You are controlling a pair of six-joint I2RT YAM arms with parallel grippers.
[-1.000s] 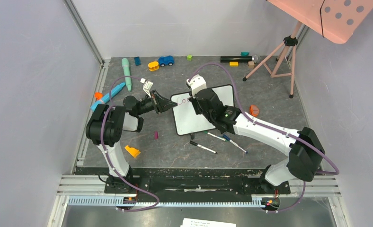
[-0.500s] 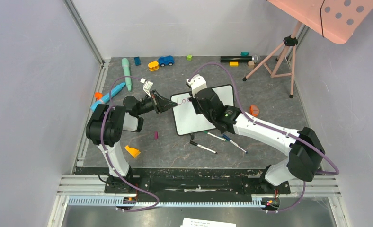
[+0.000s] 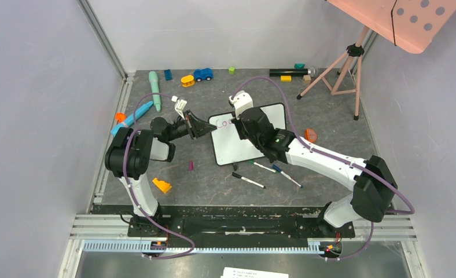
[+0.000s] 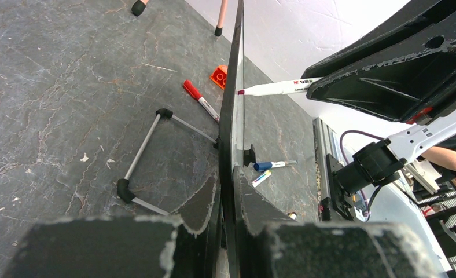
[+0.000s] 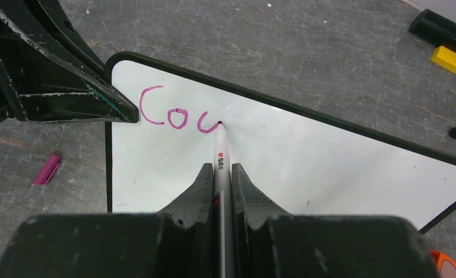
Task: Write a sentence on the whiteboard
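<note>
My right pincer (image 5: pixel 219 168) is closed narrow on a white marker (image 5: pixel 221 155). The marker's tip touches the whiteboard (image 5: pixel 306 168) just after the pink letters "Cou", which is all of the sentence (image 5: pixel 176 116) that is on the board, near one corner. My left pincer (image 4: pixel 225 174) is clamped on the rim of the whiteboard beside those letters, and its black fingers (image 5: pixel 69 87) crowd that corner. From the left wrist the board shows edge-on, with a wire foot (image 4: pixel 150 156) behind it on the counter (image 3: pixel 214 185). I cannot tell how steeply the board leans.

The whiteboard sits mid-counter between my two arms. Three spare markers (image 3: pixel 248 180) lie just on the near side of it, and a pink cap (image 3: pixel 191 165) lies near its left side. An orange disc (image 3: pixel 311 135) is beside my right forearm, and an orange wedge (image 3: pixel 162 185) is by my left base. Along the far edge are a blue toy car (image 3: pixel 203 74), a yellow block (image 3: pixel 286 78) and a black tube (image 3: pixel 289 72). A pink tripod (image 3: pixel 344 69) stands in the far right corner.

The counter is dark grey and veined like stone. Pale walls (image 3: pixel 40 116) close it in on three sides, and a metal rail (image 3: pixel 243 229) runs along the near edge.
</note>
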